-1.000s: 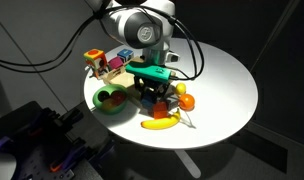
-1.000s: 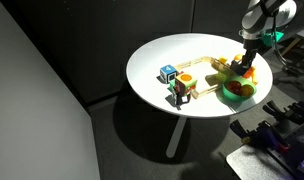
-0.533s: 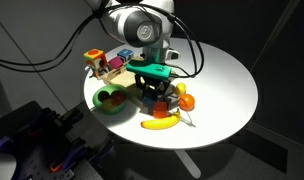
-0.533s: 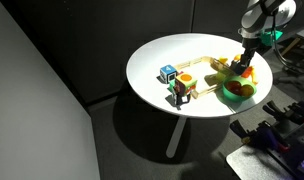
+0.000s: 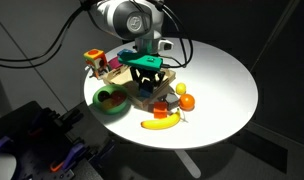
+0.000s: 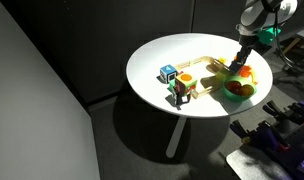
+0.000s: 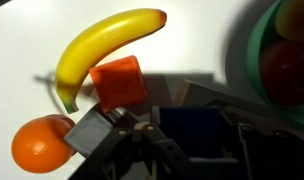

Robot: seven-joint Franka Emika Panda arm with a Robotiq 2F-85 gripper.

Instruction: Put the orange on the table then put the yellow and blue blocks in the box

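In an exterior view my gripper (image 5: 144, 82) hung raised near the box (image 5: 116, 74). The orange (image 5: 187, 101) sat on the white surface (image 5: 227, 80), with the yellow lemon (image 5: 180, 90) just beside it.

In an exterior view the green bowl (image 6: 237, 91) stood near the box; the red and grey blocks sat near the orange.

In the wrist view my jaws were closed on a dark blue shape (image 7: 197, 130), probably the blue block. I judged the orange step done. Next I needed to set the block down and let go.
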